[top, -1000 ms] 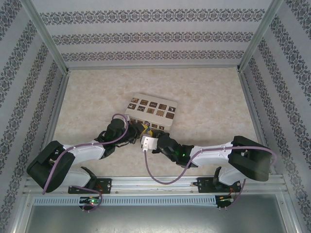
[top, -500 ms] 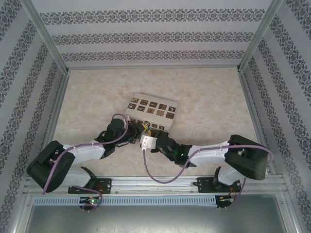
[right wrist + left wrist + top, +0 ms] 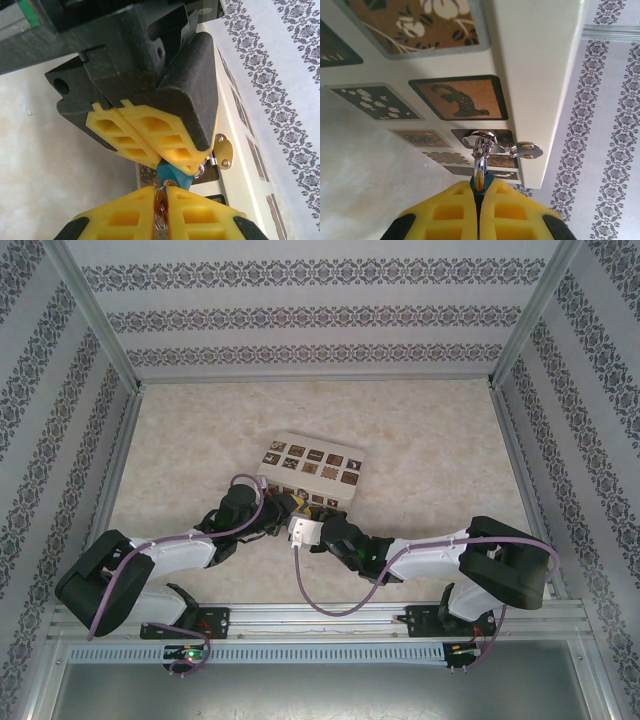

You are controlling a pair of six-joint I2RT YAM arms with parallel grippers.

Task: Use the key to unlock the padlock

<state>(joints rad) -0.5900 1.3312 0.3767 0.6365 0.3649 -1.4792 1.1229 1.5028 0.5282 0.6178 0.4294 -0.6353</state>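
From above, find the left hand (image 3: 284,506) and the right hand (image 3: 308,513) nose to nose at the 6 o'clock edge of the cream box (image 3: 312,466), mid-tabletop (image 3: 430,440). Too small there to make out lock or key.

In the left wrist view, note the left hand pressed tight on the padlock (image 3: 479,181), a blue sliver between yellow fingers (image 3: 451,212), with its shackle (image 3: 479,152) reaching toward 12 o'clock through the box's silvery hasp ring (image 3: 481,135). Hold that pinch firm and motionless, to stop any swinging on the ring.

In the right wrist view, see the right hand at 6 o'clock pinching, apparently, the key (image 3: 161,197), tip aimed at 12 o'clock and touching or just short of the padlock's blue body under the left hand. Cannot tell whether seated in the keyway. Line the blade up with the slot, push in gently along its axis, then twist from the wrist alone. Stop at any sideways drag.
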